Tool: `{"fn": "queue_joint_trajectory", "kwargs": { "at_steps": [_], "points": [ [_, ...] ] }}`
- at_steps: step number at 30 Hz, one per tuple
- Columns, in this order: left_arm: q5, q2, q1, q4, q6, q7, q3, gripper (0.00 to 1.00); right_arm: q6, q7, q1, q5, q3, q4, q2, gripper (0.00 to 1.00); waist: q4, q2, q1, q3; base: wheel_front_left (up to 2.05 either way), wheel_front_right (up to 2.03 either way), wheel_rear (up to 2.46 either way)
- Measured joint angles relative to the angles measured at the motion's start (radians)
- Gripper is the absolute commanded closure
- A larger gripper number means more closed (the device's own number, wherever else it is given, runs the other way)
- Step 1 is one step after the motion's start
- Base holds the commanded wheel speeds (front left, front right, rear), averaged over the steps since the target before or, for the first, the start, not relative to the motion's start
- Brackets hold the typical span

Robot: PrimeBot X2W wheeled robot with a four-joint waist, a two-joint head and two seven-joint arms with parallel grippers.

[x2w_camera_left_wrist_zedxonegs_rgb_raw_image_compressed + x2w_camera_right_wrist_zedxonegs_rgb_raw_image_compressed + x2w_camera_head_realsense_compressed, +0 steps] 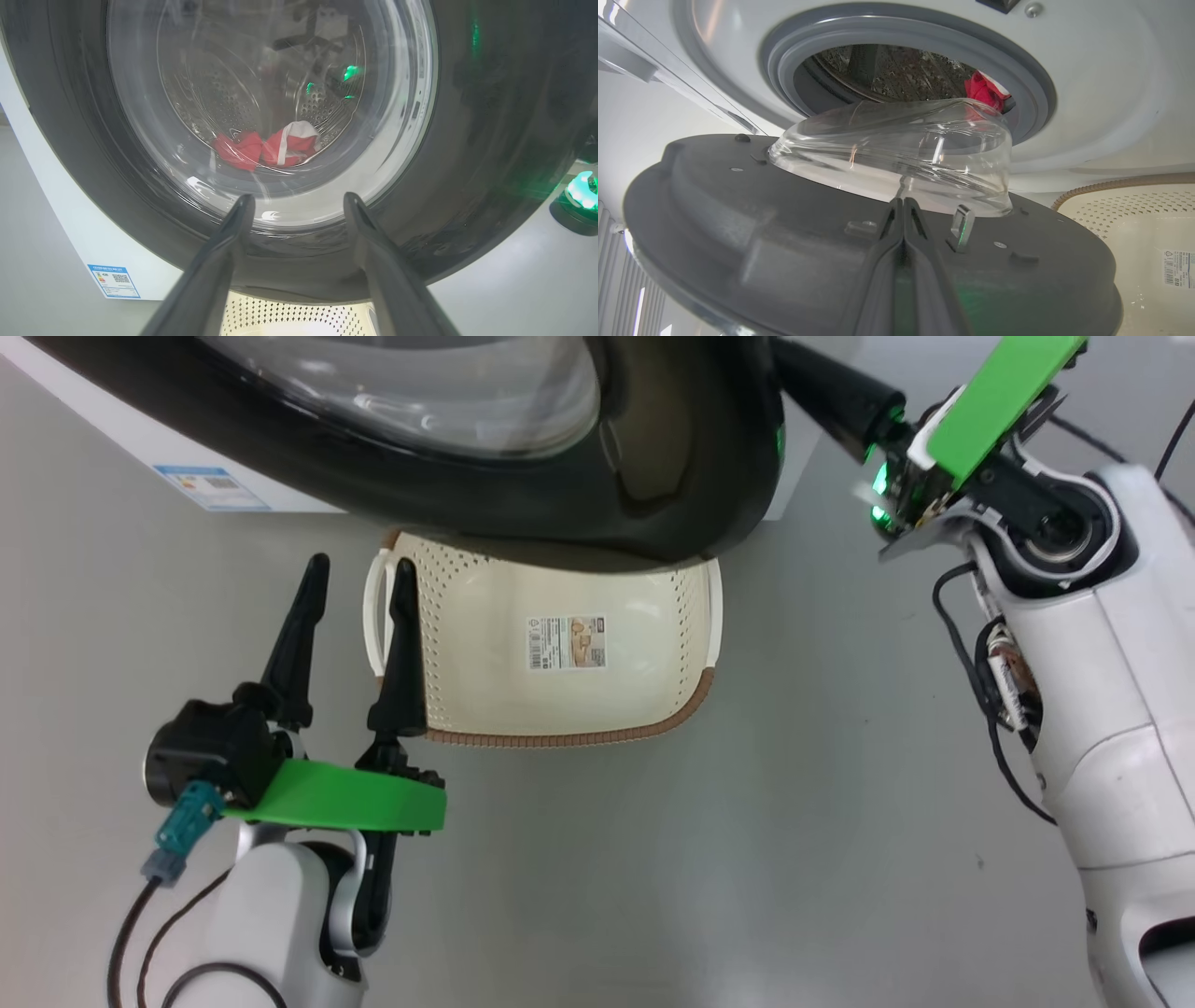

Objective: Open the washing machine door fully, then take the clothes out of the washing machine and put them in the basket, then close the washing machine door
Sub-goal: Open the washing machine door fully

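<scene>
With the left gripper (362, 563) spread empty beside the cream perforated brown-rimmed basket (560, 737) and the right gripper (903, 205) clenched on nothing at the inner side of the partly open black-rimmed round glass door (672, 476), the red-and-white clothes (261, 149) lay inside the white washing machine (1087, 93) drum.

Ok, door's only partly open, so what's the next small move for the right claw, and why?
Probably push the door wider with the shut right claw, which sits at its inner side. The door hangs over the basket and its glass bowl partly blocks the opening, so the clothes can't be reached cleanly yet.
</scene>
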Motion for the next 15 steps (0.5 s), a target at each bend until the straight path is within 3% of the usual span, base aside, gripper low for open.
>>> {"fn": "queue_joint_trajectory", "kwargs": {
  "at_steps": [15],
  "points": [
    [0.005, 0.0, 0.045, 0.02, -0.01, 0.0, 0.007, 0.0, 0.0, -0.01, 0.072, 0.026, 0.048, -0.015, 0.013, 0.98, -0.014, 0.0, 0.0, -0.068, 0.0, 0.0, 0.0]
  ]
}}
